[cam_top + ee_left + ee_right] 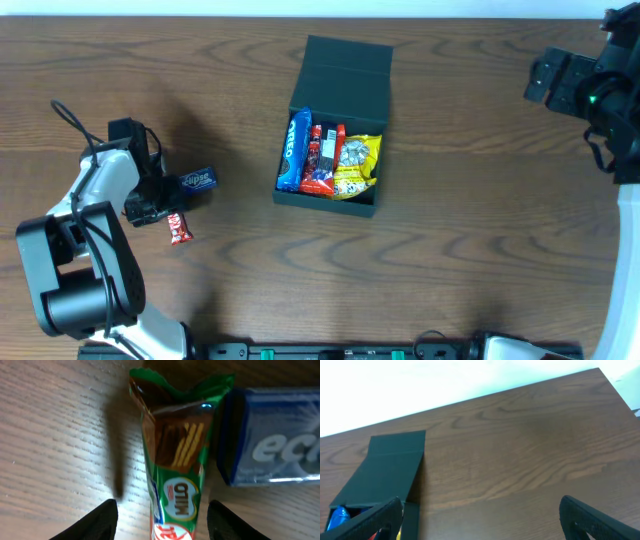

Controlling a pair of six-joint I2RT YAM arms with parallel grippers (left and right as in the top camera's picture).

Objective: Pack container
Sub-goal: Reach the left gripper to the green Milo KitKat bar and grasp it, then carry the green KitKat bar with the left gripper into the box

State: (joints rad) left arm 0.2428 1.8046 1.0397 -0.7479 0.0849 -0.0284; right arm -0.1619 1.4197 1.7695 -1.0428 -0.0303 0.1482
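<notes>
Left gripper [162,519] has its jaws parted and straddles a green Milo packet [175,460] lying flat on the wooden table [60,435]; there's a clear gap on one finger's side and the packet sits close to the other, can't tell if they touch, so nothing clamped. Blue Eclipse pack [272,440] is just beside the Milo packet's torn end, touching or nearly. From overhead the gripper sits at the table's left side, Eclipse pack poking out past it, and a small red-and-white wrapper [179,230] lies near it, can't tell if that's the Milo packet's other end. Right gripper [482,525] is spread wide with nothing between the fingers, held above the table at the far right corner, well apart from everything. Container [325,205] sits mid-table, flap lid folded back open, well apart from both grippers. Inside, side by side: blue Oreo pack [295,150], red packets [322,158], yellow packet [357,165]
</notes>
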